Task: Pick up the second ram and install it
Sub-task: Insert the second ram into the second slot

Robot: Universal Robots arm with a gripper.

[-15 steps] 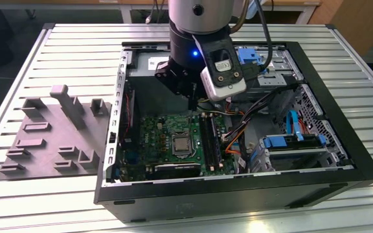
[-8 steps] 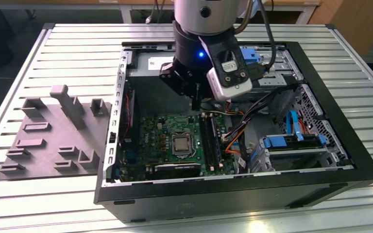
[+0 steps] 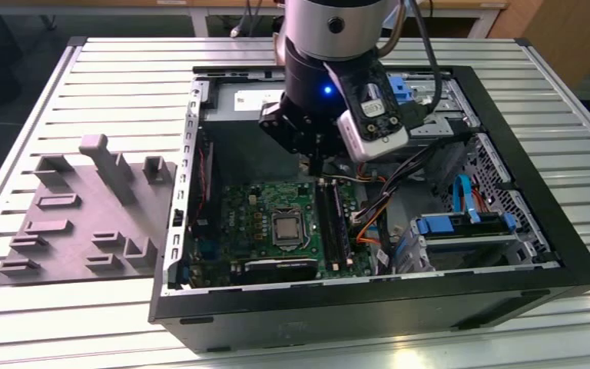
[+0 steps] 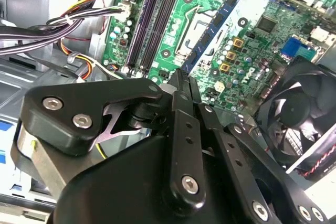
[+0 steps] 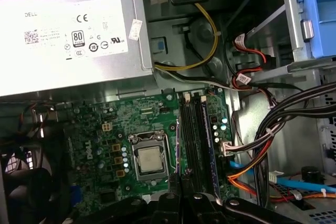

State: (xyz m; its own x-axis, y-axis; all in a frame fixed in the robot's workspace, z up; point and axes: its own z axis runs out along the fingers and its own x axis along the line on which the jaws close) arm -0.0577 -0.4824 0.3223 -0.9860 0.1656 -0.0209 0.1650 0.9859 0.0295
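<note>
Exterior view: bright, even overhead light. Pale glare on the slatted table (image 3: 429, 355) at its near edge. Soft shadow inside the computer case (image 3: 574, 270) beneath the arm (image 3: 331, 38), which carries a small blue glow.
First wrist view: pale power supply (image 5: 68, 35) is the brightest surface; fan (image 5: 26, 192) sunk in shade.
Second wrist view: green board (image 4: 210, 19) well lit. Black gripper (image 4: 179, 80) dark, with a faint sheen on its screws. Bare metal panel (image 4: 21, 3) washed out pale.

A robotics lab: slatted metal bench (image 3: 141, 65), opened computer case (image 3: 377, 300).

The claw (image 4: 181, 80) hides part of the motherboard (image 4: 173, 19).
</note>
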